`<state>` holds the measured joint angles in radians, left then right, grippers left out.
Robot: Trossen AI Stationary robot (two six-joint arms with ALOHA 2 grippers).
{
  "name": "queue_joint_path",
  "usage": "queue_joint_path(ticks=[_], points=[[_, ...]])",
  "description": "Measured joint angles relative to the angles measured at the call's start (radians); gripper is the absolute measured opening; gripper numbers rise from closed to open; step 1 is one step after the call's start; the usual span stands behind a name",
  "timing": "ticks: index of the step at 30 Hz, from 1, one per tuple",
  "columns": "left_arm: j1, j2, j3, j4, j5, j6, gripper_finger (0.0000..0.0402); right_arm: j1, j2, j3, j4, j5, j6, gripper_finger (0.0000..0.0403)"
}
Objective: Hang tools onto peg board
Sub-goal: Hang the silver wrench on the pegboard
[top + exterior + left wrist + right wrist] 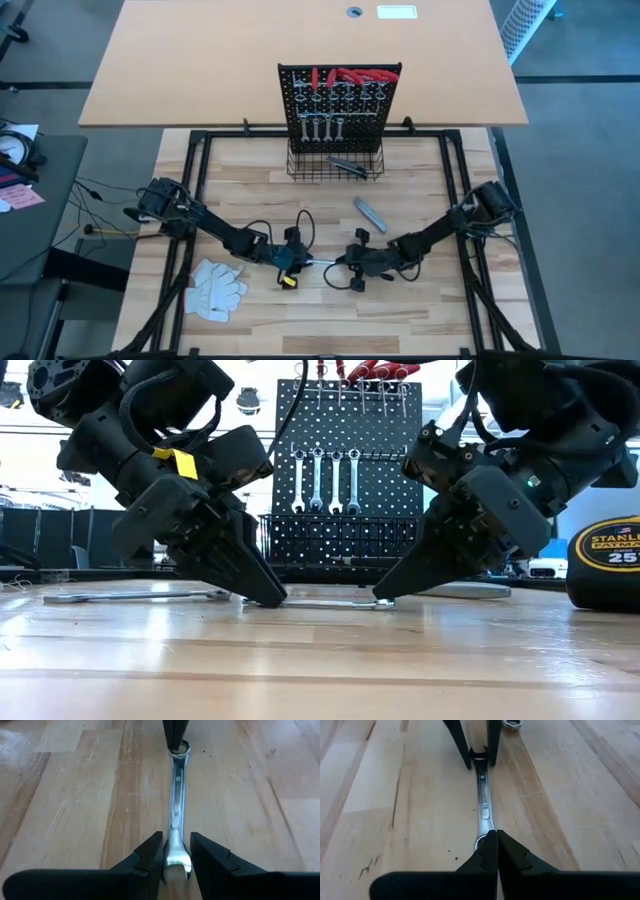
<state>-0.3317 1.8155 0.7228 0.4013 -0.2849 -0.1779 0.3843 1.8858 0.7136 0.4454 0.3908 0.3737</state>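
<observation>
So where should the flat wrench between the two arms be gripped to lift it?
Judging by its pose, at the open-jaw end, from above. The wrench lies flat on the table, so only its thin edges offer purchase. The left pincer already straddles that end; the right pincer, shut, pins the ring end.

We see a shiny silver wrench (pixel 176 815) lying on our pale wood-grain bench (pixel 420 310), with the black left tool (pixel 176 862) and the black right tool (pixel 497 851) at its two ends. Behind stands a black peg board (pixel 340 100) dotted with holes, carrying silver wrenches (pixel 322 126) and red-handled pliers (pixel 350 76) above a black wire basket (pixel 335 166). We also note white gloves (pixel 215 289), a grey knife (pixel 368 213) and a yellow-and-black tape measure (pixel 606 563).
</observation>
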Motion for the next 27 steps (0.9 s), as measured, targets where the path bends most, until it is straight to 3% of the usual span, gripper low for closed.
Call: queue_joint_path(ticks=[9,14,19,27], points=[[-0.024,-0.162,-0.001,-0.071,-0.004,0.026,0.0094,0.002,0.0,-0.001,-0.007,0.0,0.002,0.0005],[-0.034,-0.158,0.0,-0.104,-0.005,0.072,0.01,0.002,0.0,-0.001,-0.008,0.0,0.003,0.0005],[0.007,-0.099,0.0,-0.095,0.002,0.003,0.0139,0.002,0.0,-0.002,-0.007,-0.001,0.003,0.0005],[0.121,-0.081,0.012,-0.107,0.151,0.001,0.0212,0.002,0.0,-0.002,-0.004,-0.004,0.002,0.0006]])
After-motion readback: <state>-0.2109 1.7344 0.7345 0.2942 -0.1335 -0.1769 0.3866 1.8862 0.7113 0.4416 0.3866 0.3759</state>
